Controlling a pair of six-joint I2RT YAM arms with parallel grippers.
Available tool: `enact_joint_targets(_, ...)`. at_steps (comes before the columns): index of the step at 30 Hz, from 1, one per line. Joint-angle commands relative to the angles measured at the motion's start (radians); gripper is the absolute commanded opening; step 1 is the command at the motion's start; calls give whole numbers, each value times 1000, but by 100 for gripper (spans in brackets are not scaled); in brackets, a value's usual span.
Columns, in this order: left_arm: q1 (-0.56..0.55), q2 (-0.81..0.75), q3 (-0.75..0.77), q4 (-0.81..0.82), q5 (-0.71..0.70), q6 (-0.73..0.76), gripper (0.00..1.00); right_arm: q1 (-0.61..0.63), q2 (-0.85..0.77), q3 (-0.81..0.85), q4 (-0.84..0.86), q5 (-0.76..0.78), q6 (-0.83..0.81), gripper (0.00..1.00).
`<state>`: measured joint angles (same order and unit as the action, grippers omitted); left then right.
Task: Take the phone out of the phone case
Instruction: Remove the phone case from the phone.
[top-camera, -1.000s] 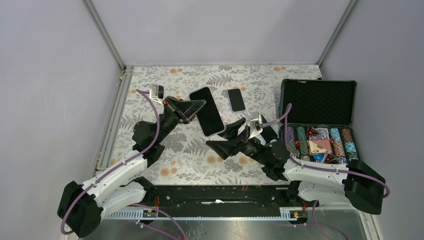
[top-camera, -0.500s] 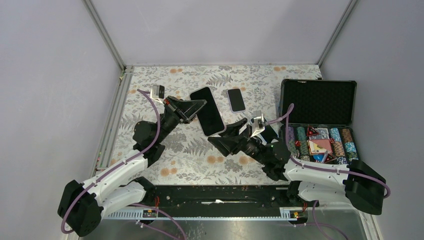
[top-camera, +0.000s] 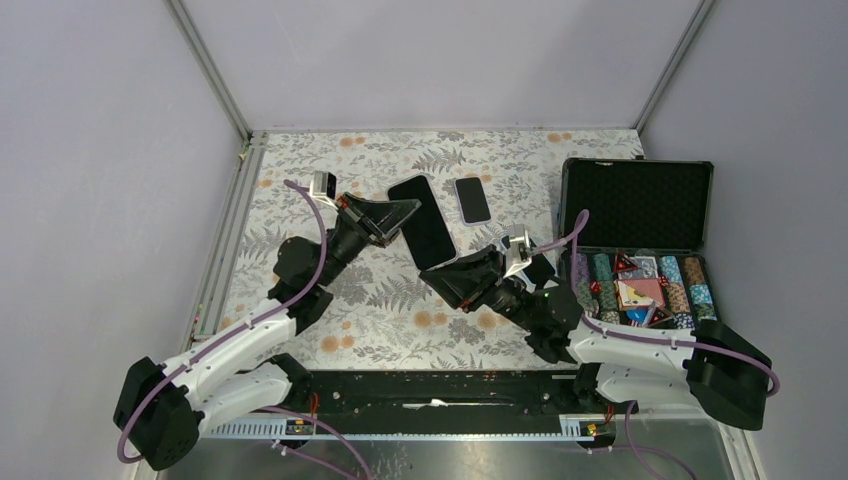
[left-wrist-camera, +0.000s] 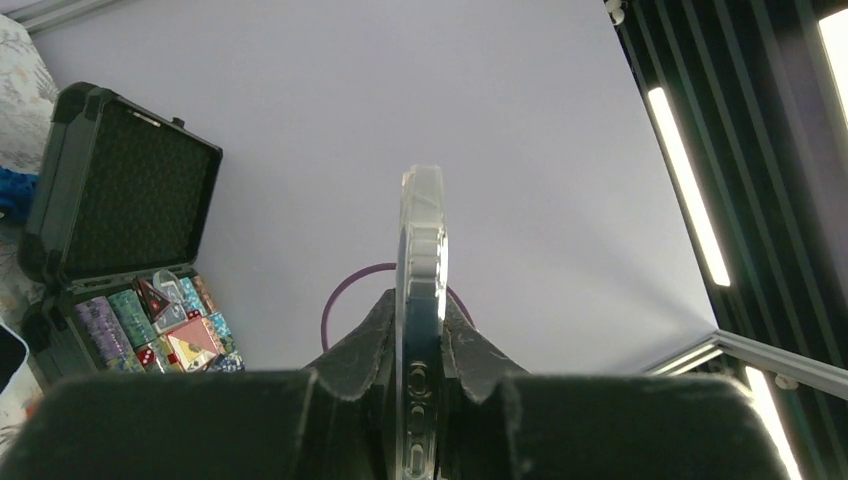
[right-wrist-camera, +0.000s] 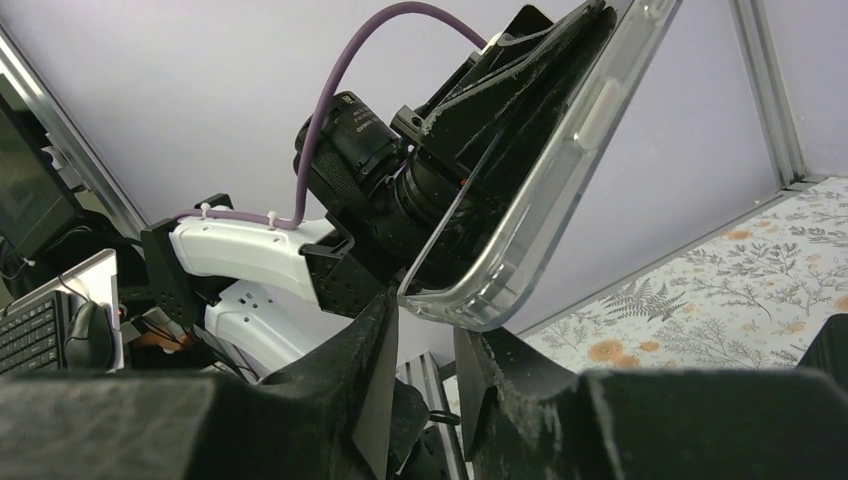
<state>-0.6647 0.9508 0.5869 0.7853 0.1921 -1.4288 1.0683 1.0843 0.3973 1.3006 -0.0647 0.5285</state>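
A black phone in a clear case (top-camera: 425, 225) is held off the table, tilted. My left gripper (top-camera: 392, 215) is shut on its left long side. In the left wrist view the cased phone (left-wrist-camera: 421, 250) stands edge-on, pinched in the left gripper (left-wrist-camera: 420, 335). My right gripper (top-camera: 447, 272) is at the phone's near end. In the right wrist view the case's lower corner (right-wrist-camera: 470, 305) sits just at the tips of the right gripper (right-wrist-camera: 428, 335). Its jaws stand narrowly apart, and a gap shows below the corner.
A second, smaller phone (top-camera: 472, 200) lies flat on the floral table behind the held one. An open black case (top-camera: 640, 205) with poker chips and cards (top-camera: 640, 285) stands at the right, and also shows in the left wrist view (left-wrist-camera: 110, 190).
My right gripper has stayed at the phone's near corner and its jaws have narrowed. The left gripper has shifted slightly right with the phone.
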Motion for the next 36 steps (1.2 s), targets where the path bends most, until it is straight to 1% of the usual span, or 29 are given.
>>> enact_joint_targets(1,-69,-20,61,107,-15,-60,0,-26,49,-41,-71,119,-49,31)
enact_joint_targets(5,-96,-3,67,124,-27,-66,0,-27,83,-89,-77,198,-55,30)
enact_joint_targets(8,-110,5,68,137,-38,-65,0,-27,109,-123,-41,250,-41,28)
enact_joint_targets(12,-122,6,76,141,-39,-63,0,-28,94,-133,-56,264,-23,25)
enact_joint_targets(16,-125,-12,56,156,-47,-56,0,-32,75,-135,-85,292,-14,24)
enact_joint_targets(21,-125,-36,36,166,-59,-56,0,-54,76,-139,-85,268,41,24)
enact_joint_targets(26,-125,-43,42,176,-47,-66,0,-97,130,-123,-45,153,131,26)
enact_joint_targets(28,-125,-38,52,187,-26,-77,0,-100,154,-99,-53,105,136,27)
enact_joint_targets(33,-125,-20,59,249,-1,-123,0,-106,222,-96,-12,123,166,27)
enact_joint_targets(36,-125,-19,67,253,5,-127,0,-109,250,-100,0,132,171,27)
